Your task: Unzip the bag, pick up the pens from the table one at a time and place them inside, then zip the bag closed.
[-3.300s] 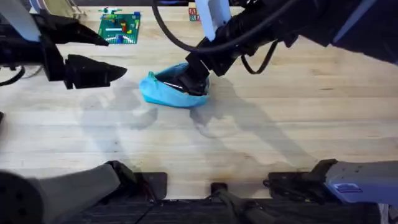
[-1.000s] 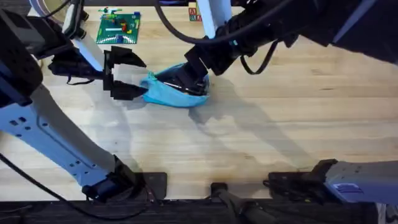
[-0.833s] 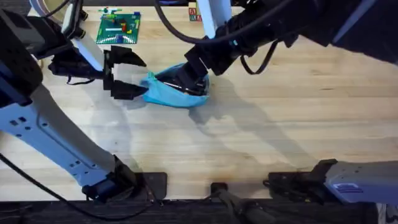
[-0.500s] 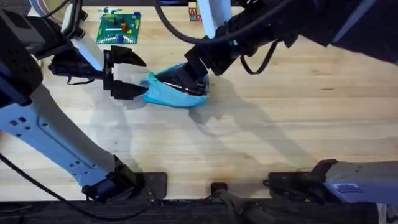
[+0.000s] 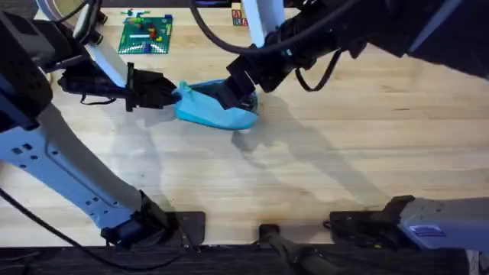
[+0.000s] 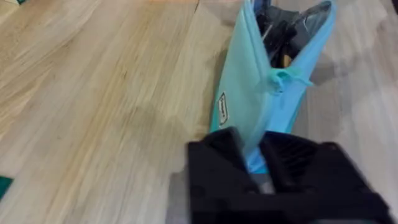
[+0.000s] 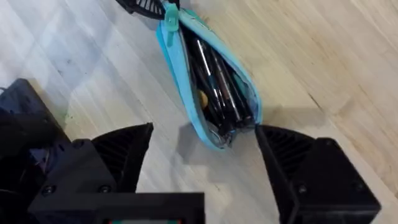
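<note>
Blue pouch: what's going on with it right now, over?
Left end effector shut on the bag's end. Right end effector open at the other end. Bag unzipped, pens inside. Nothing in the way.

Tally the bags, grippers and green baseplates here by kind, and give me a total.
Bags: 1, the blue bag
Grippers: 2, the left gripper shut on the bag, the right gripper open
Baseplates: 1, the green baseplate
Total: 4
Left out: the pens inside the bag, too bunched to count.
</note>
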Tool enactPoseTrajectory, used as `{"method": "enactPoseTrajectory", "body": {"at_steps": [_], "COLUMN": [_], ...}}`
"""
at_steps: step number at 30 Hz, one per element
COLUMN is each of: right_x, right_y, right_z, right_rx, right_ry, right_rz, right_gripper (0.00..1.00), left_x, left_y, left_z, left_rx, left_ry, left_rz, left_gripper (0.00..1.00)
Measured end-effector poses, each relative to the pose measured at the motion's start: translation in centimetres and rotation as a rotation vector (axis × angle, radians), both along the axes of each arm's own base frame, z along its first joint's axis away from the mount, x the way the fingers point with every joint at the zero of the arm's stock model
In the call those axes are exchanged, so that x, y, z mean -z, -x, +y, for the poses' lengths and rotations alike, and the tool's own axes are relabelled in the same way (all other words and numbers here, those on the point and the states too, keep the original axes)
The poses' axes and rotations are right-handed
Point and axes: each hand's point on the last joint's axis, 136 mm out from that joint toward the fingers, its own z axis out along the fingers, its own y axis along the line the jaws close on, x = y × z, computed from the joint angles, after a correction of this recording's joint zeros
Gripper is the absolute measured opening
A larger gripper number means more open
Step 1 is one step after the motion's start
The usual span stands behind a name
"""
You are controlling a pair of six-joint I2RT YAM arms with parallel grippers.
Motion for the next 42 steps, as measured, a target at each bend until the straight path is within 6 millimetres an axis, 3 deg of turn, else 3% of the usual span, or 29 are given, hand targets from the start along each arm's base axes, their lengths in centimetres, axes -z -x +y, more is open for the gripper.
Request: {"method": "enactPoseTrajectory", "body": {"at_steps": [12,23,31,42], "right_x": [-0.4,-1.6,-2.9,-1.5], "right_y": [-0.3,1.3,0.9,-0.5], "right_z": [0.5,3.8,5.2,7.6], "right_rx": [0.019,-0.016,-0.003,0.000], "right_ry": [-0.029,-0.102,-0.170,-0.204], "right_rz": [-0.007,-0.021,-0.050,-0.058], "right_gripper": [0.996,0.996,0.996,0.996], "left_x": [-0.1,-0.1,-0.1,-0.1], "left_y": [0.1,0.1,0.1,0.1], "left_z": [0.0,-0.1,-0.1,-0.1], "left_rx": [0.000,0.000,0.000,0.000], "left_ry": [0.004,0.004,0.005,0.005], "left_rz": [0.007,0.008,0.009,0.009], "left_gripper": [0.043,0.043,0.043,0.042]}}
